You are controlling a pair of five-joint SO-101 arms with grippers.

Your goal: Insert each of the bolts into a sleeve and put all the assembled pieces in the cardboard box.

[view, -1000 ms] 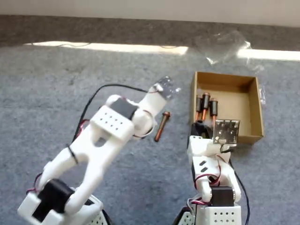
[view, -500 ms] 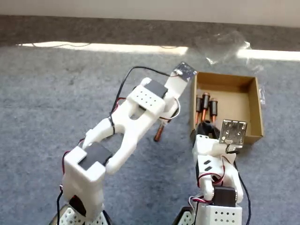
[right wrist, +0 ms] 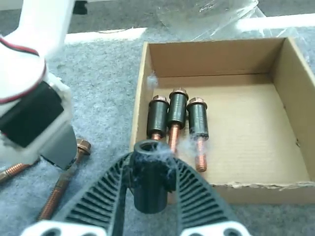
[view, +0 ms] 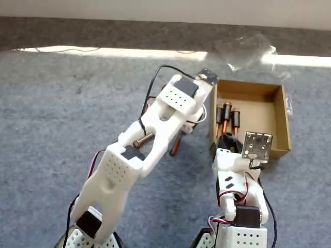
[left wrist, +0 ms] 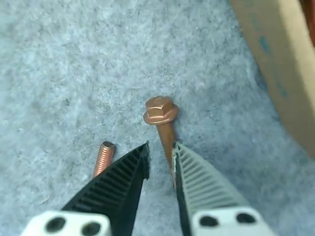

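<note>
**Right end effector (right wrist: 150, 162) grips a sleeve (right wrist: 149, 189); left end effector (left wrist: 160, 147) stands around a bolt (left wrist: 160, 114)**

The right end effector is closed on the black sleeve, at the 7 o'clock corner of the cardboard box (right wrist: 216, 56). The left end effector is narrow, with one fingertip on each side of the shank of the bolt. This bolt lies on the grey worktop (left wrist: 59, 59), at 9 o'clock of the box. A second bolt (left wrist: 102, 158) lies near it, also at 9 o'clock in the high view. Inside the box, three assembled pieces (right wrist: 177, 110) lie side by side near the 9 o'clock wall. A clear plastic bag (right wrist: 206, 12) lies at 12 o'clock of the box.
</note>
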